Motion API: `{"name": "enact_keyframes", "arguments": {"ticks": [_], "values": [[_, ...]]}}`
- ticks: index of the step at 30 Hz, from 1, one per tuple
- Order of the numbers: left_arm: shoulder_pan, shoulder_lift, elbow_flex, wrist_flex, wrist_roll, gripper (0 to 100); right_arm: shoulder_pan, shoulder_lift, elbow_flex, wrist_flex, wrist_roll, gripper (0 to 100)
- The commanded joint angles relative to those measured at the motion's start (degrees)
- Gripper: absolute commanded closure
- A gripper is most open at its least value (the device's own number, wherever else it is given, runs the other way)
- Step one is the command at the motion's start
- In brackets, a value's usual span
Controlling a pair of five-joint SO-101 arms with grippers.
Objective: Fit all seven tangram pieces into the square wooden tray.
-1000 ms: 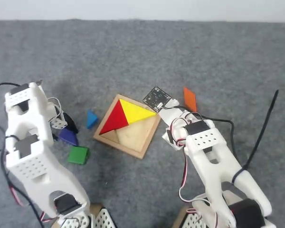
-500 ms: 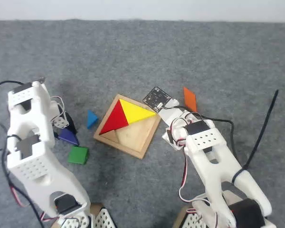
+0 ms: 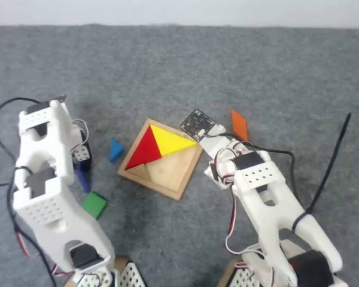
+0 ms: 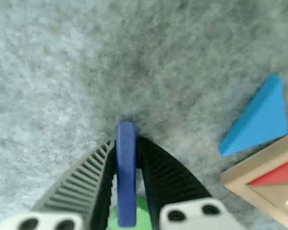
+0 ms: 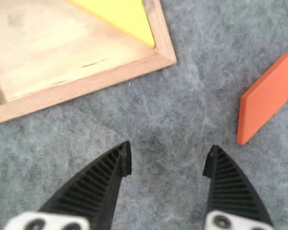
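1. Left gripper [image 4: 126, 143] is clamped on the dark blue flat wooden piece [image 4: 126, 172], which is held on edge over the carpet, well left of the tray. Can't tell if the piece touches the carpet.
2. Right gripper [image 5: 169, 153] has its jaws wide apart with nothing between them, and hangs over bare carpet just off the tray's right corner.
3. Grey carpet tabletop [image 3: 287, 78] has wide open room toward the far edge and on the right.
4. Square wooden tray [image 3: 148, 185] sits mid-table, turned corner-on; its near half is bare wood.
5. Large red triangle [image 3: 145, 150] and large yellow triangle [image 3: 170, 139] lie flat inside the tray, sharing an edge and filling the far half.
6. Orange parallelogram [image 5: 265, 98] lies flat on the carpet near the tray's right corner, apart from it.
7. Green square block [image 3: 95, 204] sits on the carpet near the left arm, close to the held piece.
8. Small light blue triangle [image 4: 259, 120] lies just beside the tray's left edge.
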Motion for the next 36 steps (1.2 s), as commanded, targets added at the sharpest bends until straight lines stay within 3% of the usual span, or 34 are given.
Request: {"name": "enact_keyframes", "arguments": {"ticks": [1, 8, 17, 28, 32, 36], "values": [[-0.18, 0.79, 1.98, -0.70, 0.53, 99, -0.04, -0.31, -0.26, -0.75, 0.62, 74.6], [-0.26, -1.41, 0.75, 1.23, 0.53, 99, -0.04, -0.31, -0.26, -0.75, 0.62, 74.6], [2.55, -18.55, 1.71, 3.96, 0.00, 99, 0.04, -0.31, -0.26, -0.66, 0.62, 74.6], [26.64, -23.38, 3.74, 1.23, 4.22, 99, 3.03, -4.62, 0.62, -0.66, 0.09, 74.6], [35.60, -20.57, 3.65, -4.13, 4.48, 99, 3.12, -9.10, 2.99, -1.19, 0.09, 74.6], [40.18, -13.10, 2.15, -7.82, 4.48, 99, 3.74, -11.91, 4.31, -1.19, 0.09, 74.6]]}}
